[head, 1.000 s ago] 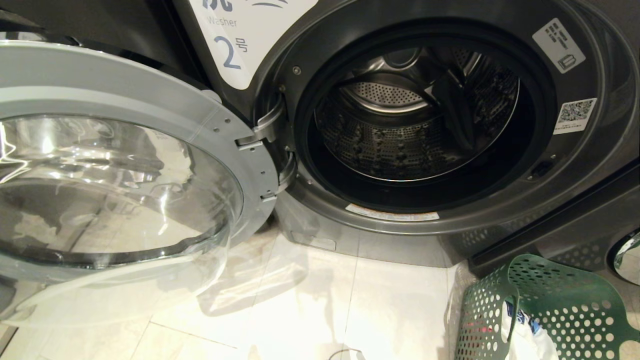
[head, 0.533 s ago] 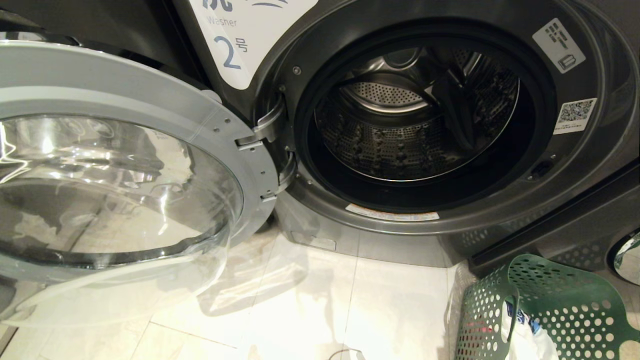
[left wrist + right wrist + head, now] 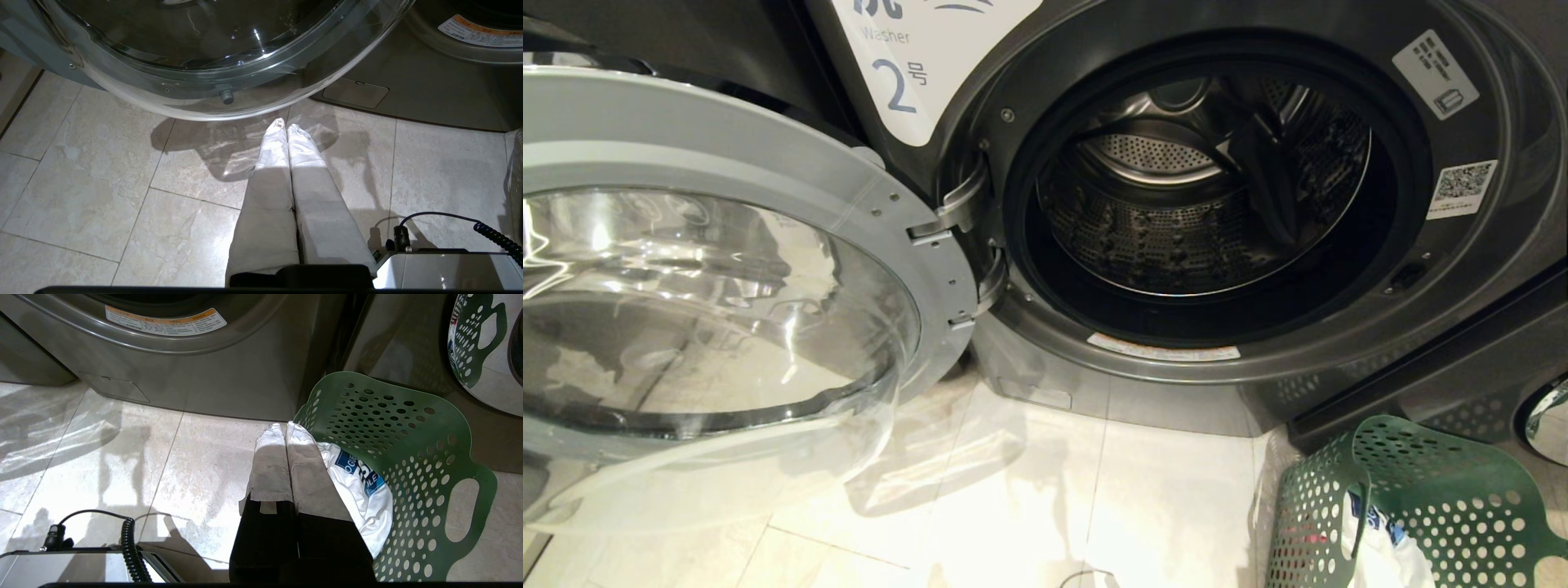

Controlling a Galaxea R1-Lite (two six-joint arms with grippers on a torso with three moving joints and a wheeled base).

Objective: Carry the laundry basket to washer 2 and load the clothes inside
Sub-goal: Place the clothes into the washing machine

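Washer 2 (image 3: pixel 1347 371) fills the head view, its round door (image 3: pixel 768 171) swung wide to the left and its steel drum (image 3: pixel 1176 237) bare inside. The green laundry basket (image 3: pixel 1454 498) stands on the floor at the washer's lower right. In it lie the clothes (image 3: pixel 363 486): a white garment with a blue patch, with a bit of pink-red (image 3: pixel 1311 541) showing through the holes. My right gripper (image 3: pixel 284 426) hangs shut over the basket's near rim (image 3: pixel 310 404), holding nothing. Shut and empty too, my left gripper (image 3: pixel 284 124) hangs over the tiles below the open door (image 3: pixel 229 77).
A second grey machine (image 3: pixel 1462 359) stands right of washer 2, behind the basket, its chrome door rim (image 3: pixel 1547 420) at the frame edge. Pale floor tiles (image 3: pixel 1054 498) lie before the washer. The robot's base with a coiled cable (image 3: pixel 130 547) sits close under both arms.
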